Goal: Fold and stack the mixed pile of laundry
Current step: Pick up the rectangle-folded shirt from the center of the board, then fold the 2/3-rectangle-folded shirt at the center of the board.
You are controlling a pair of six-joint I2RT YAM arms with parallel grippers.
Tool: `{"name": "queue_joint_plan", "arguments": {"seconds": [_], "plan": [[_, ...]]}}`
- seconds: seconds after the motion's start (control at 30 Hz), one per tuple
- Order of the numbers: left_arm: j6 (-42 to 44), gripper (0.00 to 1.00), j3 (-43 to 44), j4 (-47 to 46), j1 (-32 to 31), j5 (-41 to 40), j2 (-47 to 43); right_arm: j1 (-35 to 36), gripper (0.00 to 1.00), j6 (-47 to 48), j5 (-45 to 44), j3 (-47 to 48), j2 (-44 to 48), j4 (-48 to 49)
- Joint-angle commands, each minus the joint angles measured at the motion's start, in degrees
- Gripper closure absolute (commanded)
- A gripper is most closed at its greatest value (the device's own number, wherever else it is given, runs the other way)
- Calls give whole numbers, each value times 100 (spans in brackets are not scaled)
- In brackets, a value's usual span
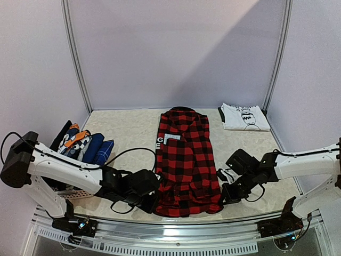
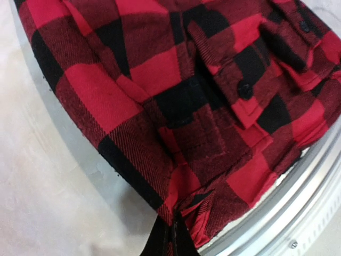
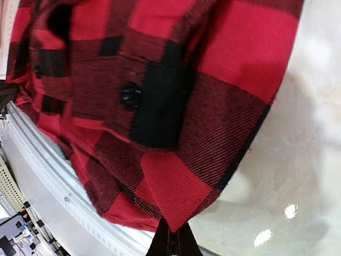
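Observation:
The red-black plaid shirt (image 1: 186, 160) lies lengthwise in the middle of the table, folded narrow, its hem at the near edge. My left gripper (image 1: 153, 205) is shut on the shirt's near left corner (image 2: 176, 213). My right gripper (image 1: 225, 196) is shut on the near right corner (image 3: 181, 221). In both wrist views the cloth rises a little off the table at the pinch. A folded white T-shirt (image 1: 244, 116) with dark print lies at the far right. The rest of the mixed laundry pile (image 1: 85, 144), blue, navy and orange-patterned pieces, sits at the left.
A basket (image 1: 72, 193) under the left pile is mostly hidden by my left arm. The table's metal front rail (image 1: 176, 226) runs just on the near side of both grippers. Grey booth walls close the far side and both flanks.

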State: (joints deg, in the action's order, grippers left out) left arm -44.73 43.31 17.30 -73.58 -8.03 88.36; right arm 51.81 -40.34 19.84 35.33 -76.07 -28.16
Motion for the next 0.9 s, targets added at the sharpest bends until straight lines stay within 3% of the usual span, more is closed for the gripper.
{"name": "queue_joint_plan", "arguments": {"seconds": [0.0, 0.37, 0.87], "plan": [[199, 100, 268, 417, -113, -116, -310, 39, 100, 203, -256, 367, 253, -405], [384, 100, 910, 1234, 19, -1015, -425, 33, 100, 248, -977, 1003, 369, -546], [979, 100, 1611, 1360, 687, -1310, -618, 33, 100, 11, -2230, 2112, -49, -433]]}}
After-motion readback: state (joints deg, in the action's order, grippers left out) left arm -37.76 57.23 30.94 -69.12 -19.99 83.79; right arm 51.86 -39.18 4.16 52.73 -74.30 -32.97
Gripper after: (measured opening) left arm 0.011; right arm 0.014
